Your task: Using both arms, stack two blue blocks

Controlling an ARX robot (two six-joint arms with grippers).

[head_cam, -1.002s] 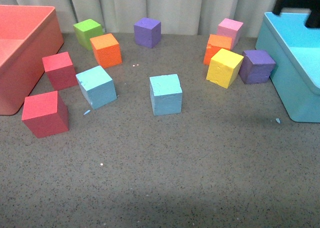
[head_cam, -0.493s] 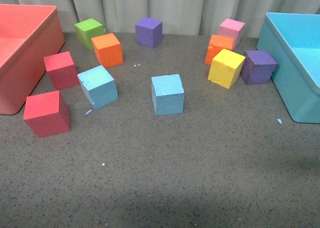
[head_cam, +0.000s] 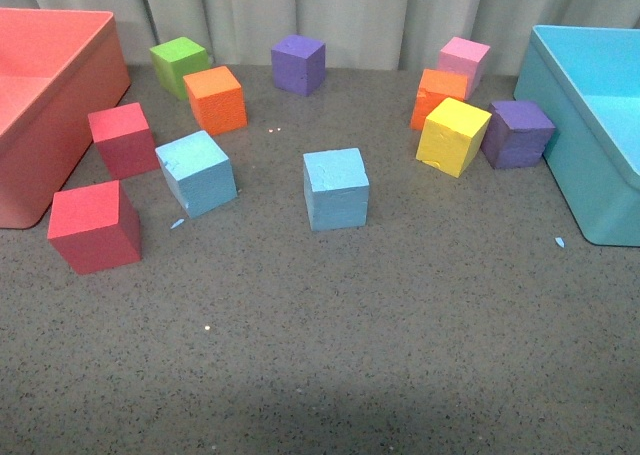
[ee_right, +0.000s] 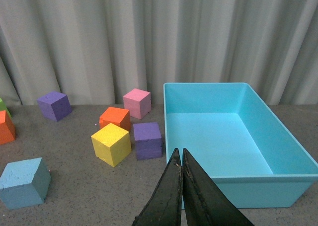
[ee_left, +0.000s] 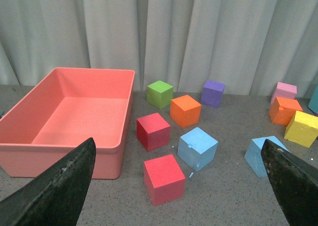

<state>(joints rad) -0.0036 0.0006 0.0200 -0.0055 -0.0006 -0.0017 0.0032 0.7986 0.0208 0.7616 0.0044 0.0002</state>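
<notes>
Two light blue blocks rest apart on the grey table, one at the left (head_cam: 196, 172) and one in the middle (head_cam: 336, 188). Neither arm shows in the front view. In the left wrist view my left gripper (ee_left: 177, 142) is open and empty, held above the table short of the left blue block (ee_left: 198, 148). Its one finger (ee_left: 293, 186) covers part of the middle blue block (ee_left: 258, 155). My right gripper (ee_right: 179, 151) is shut on nothing, up in front of the turquoise bin, with the middle blue block (ee_right: 24, 182) far off to its side.
A red bin (head_cam: 60, 125) stands at the left edge and a turquoise bin (head_cam: 560, 145) at the right. Two red cubes (head_cam: 95, 225) lie next to the left blue block. Green, orange and purple cubes (head_cam: 298, 63) sit at the back, with yellow (head_cam: 452, 135), orange, pink and purple cubes by the turquoise bin.
A black arm part that showed over the turquoise bin at the top right of the front view two seconds ago has left the picture. The blocks have not moved.
</notes>
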